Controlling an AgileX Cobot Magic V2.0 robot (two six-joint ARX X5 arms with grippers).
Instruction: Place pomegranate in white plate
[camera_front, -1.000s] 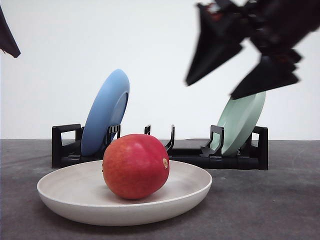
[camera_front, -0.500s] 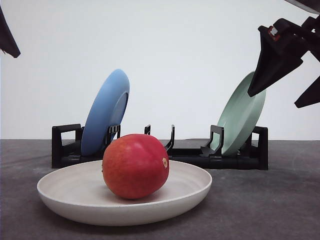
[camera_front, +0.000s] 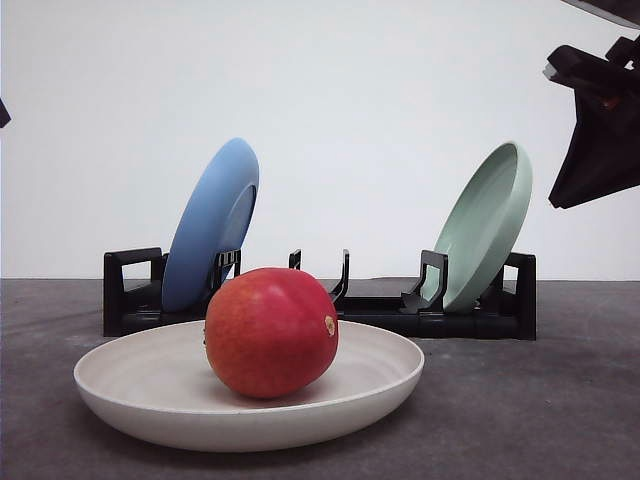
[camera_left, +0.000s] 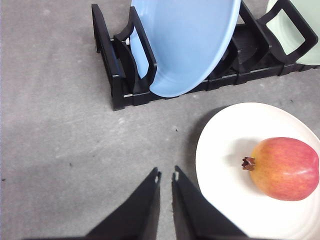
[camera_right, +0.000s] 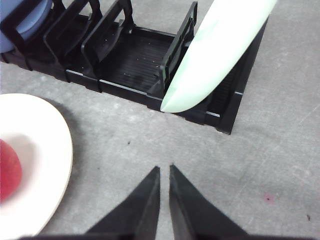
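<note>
Front view has the pomegranate (camera_front: 271, 332) lying on its side in the white plate (camera_front: 130, 400) near the front edge of the tabletop (camera_front: 560, 400), tan spot pointing right, so the job looks done. Both arms are raised well clear. Left end effector (camera_left: 166, 175) and right end effector (camera_right: 164, 169) each hold nothing, fingers nearly together. Left wrist view shows the fruit's dark crown, which faces the left arm, the nearer one; right wrist view catches just a red sliver
</note>
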